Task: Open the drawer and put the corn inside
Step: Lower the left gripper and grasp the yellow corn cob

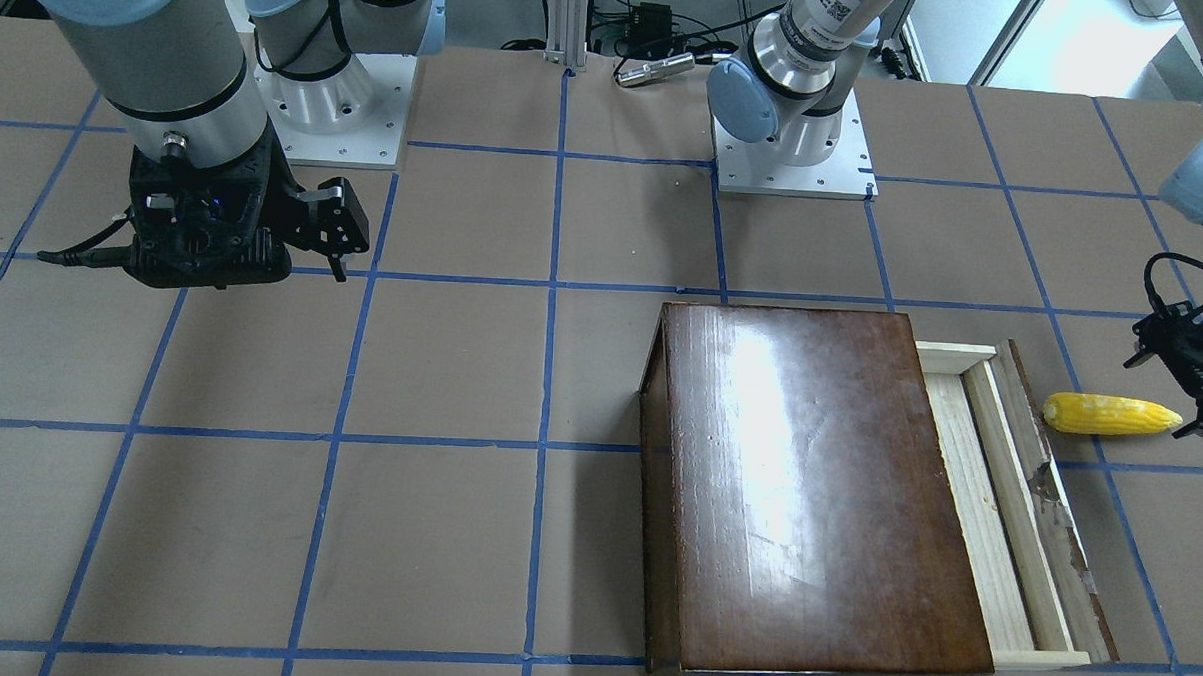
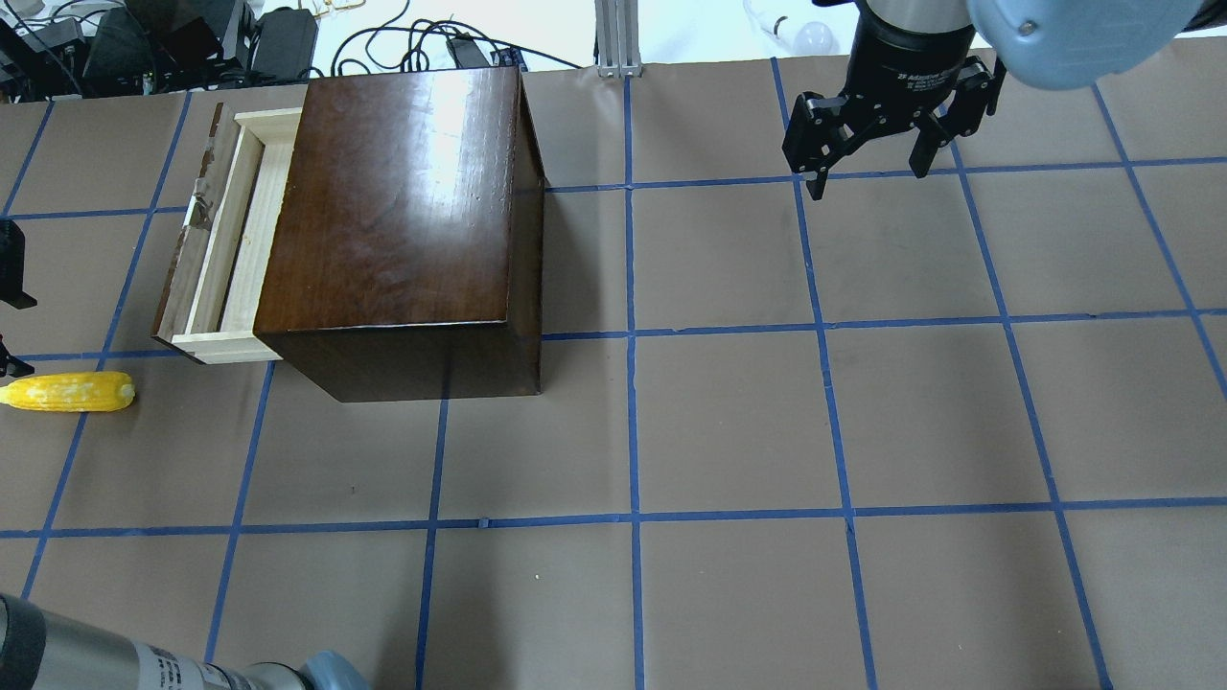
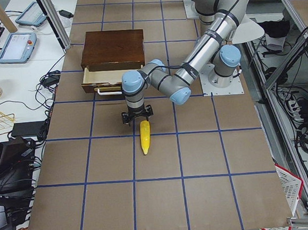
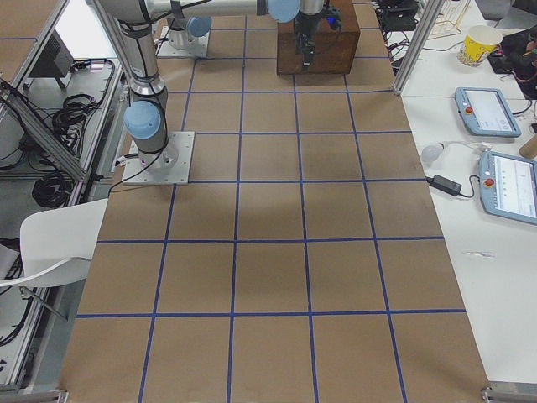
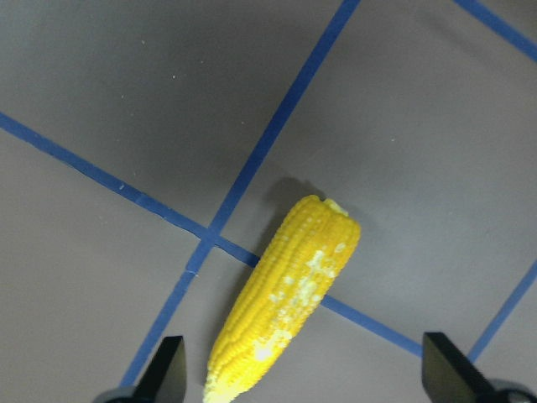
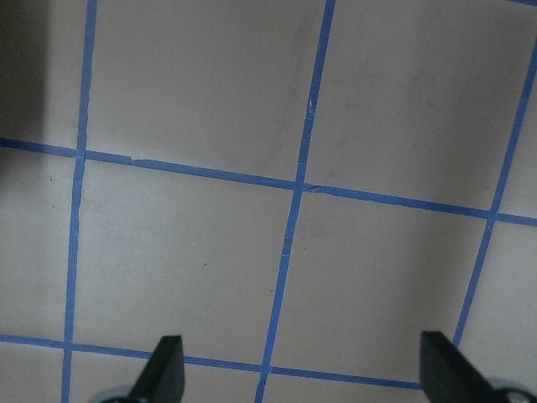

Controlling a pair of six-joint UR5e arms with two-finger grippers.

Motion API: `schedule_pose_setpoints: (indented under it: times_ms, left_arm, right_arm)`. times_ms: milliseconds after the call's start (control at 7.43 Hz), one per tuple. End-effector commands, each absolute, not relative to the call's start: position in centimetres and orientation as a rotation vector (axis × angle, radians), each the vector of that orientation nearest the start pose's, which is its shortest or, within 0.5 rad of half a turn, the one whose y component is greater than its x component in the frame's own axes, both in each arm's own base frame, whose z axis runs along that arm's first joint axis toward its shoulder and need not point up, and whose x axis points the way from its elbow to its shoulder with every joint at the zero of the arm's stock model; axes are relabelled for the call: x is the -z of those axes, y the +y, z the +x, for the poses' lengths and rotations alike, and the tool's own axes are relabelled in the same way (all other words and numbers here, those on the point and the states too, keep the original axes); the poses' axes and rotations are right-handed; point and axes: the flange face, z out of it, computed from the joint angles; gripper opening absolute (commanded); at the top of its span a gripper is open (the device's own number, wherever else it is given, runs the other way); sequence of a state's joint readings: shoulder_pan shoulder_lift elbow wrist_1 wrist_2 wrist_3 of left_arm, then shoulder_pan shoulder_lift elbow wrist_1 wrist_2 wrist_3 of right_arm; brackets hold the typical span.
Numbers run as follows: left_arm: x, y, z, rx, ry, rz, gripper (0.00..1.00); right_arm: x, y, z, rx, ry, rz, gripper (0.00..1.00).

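The drawer [image 1: 996, 512] is pulled partway out of the glossy dark-brown box [image 1: 806, 485], and its pale wood tray is bare. It also shows in the overhead view [image 2: 225, 249]. The yellow corn [image 1: 1109, 414] lies on the table just beyond the drawer's front panel, pointed end away from the box; it also shows in the overhead view [image 2: 69, 392]. My left gripper [image 1: 1200, 389] hovers open above the corn's pointed end. In the left wrist view its fingertips [image 5: 168, 369] stand either side of the corn [image 5: 285, 294], apart from it. My right gripper [image 2: 868, 163] is open and empty, far from the box.
The table is brown paper with a blue tape grid. Both arm bases [image 1: 793, 155] stand at the robot's edge. Cables and electronics [image 2: 192, 38] lie past the table's far edge behind the box. The right wrist view shows only tabletop below the right gripper [image 6: 304, 374].
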State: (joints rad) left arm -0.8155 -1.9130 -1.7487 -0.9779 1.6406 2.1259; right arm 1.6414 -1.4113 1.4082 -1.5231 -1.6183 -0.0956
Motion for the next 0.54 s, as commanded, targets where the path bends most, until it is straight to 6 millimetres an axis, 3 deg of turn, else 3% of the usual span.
schedule_pose_setpoints:
  times_ms: [0,269,404]
  left_arm:
    - [-24.8,-51.3,32.3,-0.103,2.215,2.16,0.99]
    - [-23.0,-50.0,35.4,-0.109,2.206,2.208,0.98]
    - [-21.5,-49.8,35.2,-0.101,2.199,2.257,0.98]
  right_arm:
    - [-47.9,-54.4,16.7,-0.074,3.177,-0.266,1.0]
    - [-47.9,-54.4,16.7,-0.074,3.176,-0.268,1.0]
    - [-47.9,-54.4,16.7,-0.072,3.176,-0.268,1.0]
